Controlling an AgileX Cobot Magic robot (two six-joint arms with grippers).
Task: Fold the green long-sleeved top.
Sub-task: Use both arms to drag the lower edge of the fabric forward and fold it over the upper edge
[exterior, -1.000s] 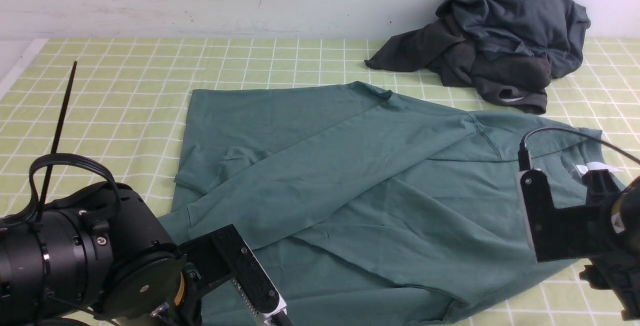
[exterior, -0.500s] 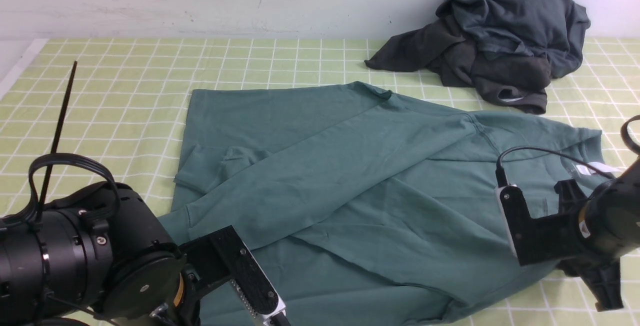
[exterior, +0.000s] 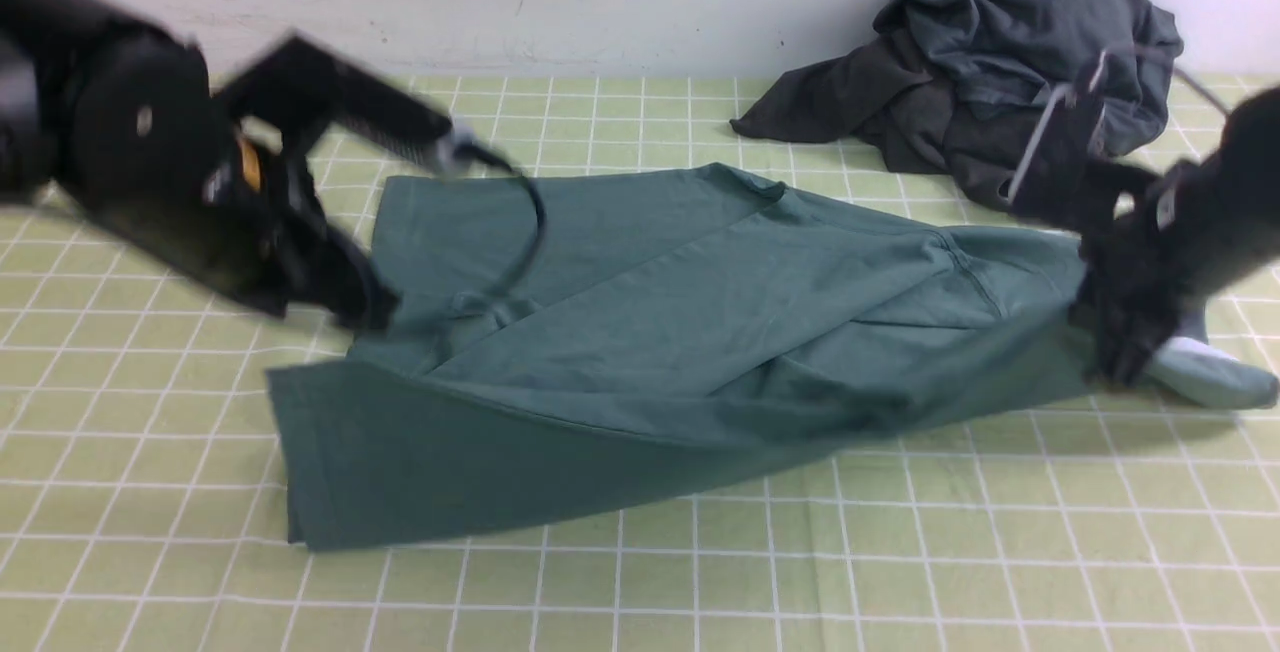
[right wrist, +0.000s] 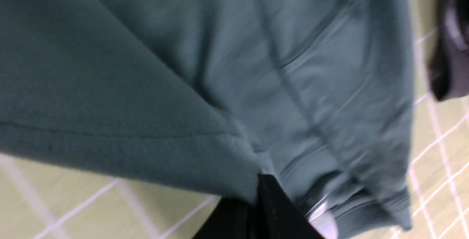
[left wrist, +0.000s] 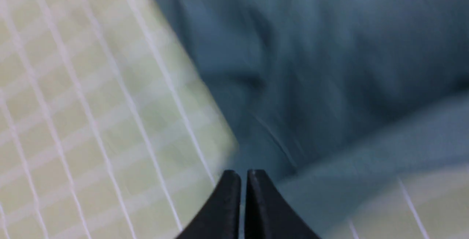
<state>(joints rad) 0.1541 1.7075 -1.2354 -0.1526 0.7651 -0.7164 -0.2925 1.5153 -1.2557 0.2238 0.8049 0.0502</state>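
Since a moment ago both arms have swung away from me. The left gripper (exterior: pixel 365 317) is now at the 9 o'clock edge of the green long-sleeved top (exterior: pixel 700 332) and the right gripper (exterior: pixel 1125 367) at its 3 o'clock end. The top lies narrower across the middle of the checked cloth (exterior: pixel 700 582). I count one green top, one dark grey heap of clothes (exterior: pixel 1000 82) at 1 o'clock, and two grippers. The left jaws are pressed together; whether they pinch fabric I cannot tell. The right jaws are closed on the neck end. The one white label (right wrist: pixel 324 222) is too blurred to read
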